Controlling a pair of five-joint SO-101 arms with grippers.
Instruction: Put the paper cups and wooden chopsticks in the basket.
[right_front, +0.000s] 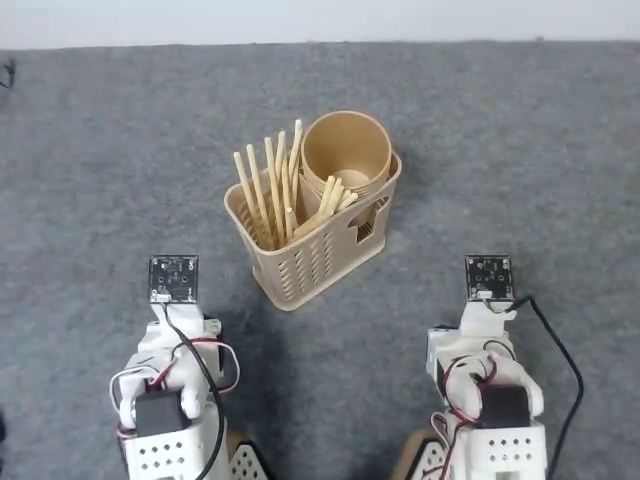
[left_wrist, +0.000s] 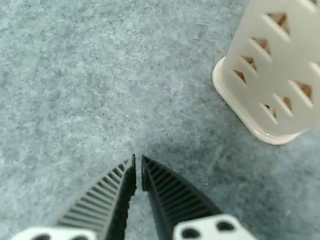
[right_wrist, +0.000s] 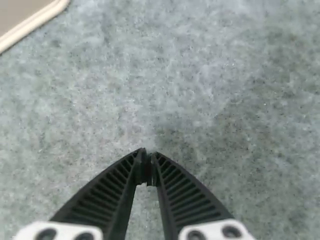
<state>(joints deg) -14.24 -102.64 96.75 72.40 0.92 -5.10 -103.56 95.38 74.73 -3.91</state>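
The high camera looks almost straight down over the surface (right_front: 500, 150) from well above, with the basket (right_front: 310, 270) mid-frame. The wrist cameras sit just behind the left claw (left_wrist: 138, 165) and right claw (right_wrist: 147, 157) (close above the surface, facing down and forward). Each catches part of the basket's base, which the high view also shows.

Soft, even light falls from overhead on my grey carpeted table (right_front: 520, 150); its surface reads matte and mid-bright throughout; the beige slotted plastic basket (right_front: 320, 255) throws only a faint shadow around its near base; a darker patch lies at the near middle of the table; dim smudges of shade sit just ahead of my black ribbed left gripper (left_wrist: 138, 165) and my black ribbed right gripper (right_wrist: 147, 155).
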